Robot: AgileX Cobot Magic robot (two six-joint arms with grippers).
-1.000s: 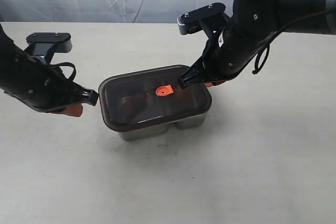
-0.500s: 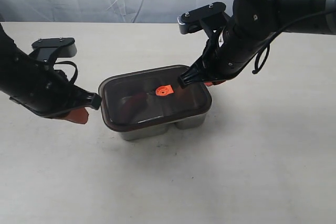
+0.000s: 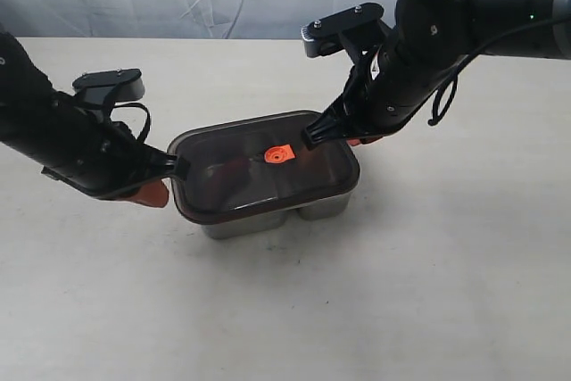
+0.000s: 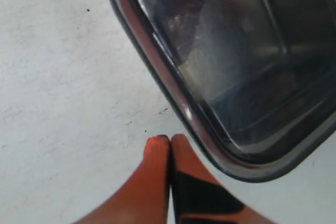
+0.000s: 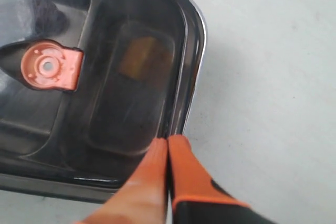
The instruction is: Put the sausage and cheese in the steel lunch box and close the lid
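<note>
Closing the lid. The lid [image 3: 259, 171] lies on top of the box [image 3: 317, 210], which stands on the worktop [image 3: 401, 301]. It does not look fully seated: in the right wrist view a strip of bare steel rim shows outside the lid's edge, and in the exterior view the lid overhangs the box on the left. The cheese [image 5: 144, 56] is visible through the lid in one compartment. The sausage [image 3: 234, 167] is only a dim reddish shape under the lid in the other. The left tool [image 4: 169, 139] has its fingers pressed together, with the tips at the lid's left edge; whether they touch it cannot be told. The right tool [image 5: 167, 140], also pinched together and holding nothing, rests its tips on the lid's rim near a right-hand corner, well away from the orange tab [image 5: 50, 65]. The step probably calls for squaring the lid first and pressing it second. The left tips would nudge the overhanging edge inward while the right tips bear down lightly as a pivot. Pressure is best applied at the rim, corner by corner. The light steel box may skate or tip if it is pushed from one side only.
</note>
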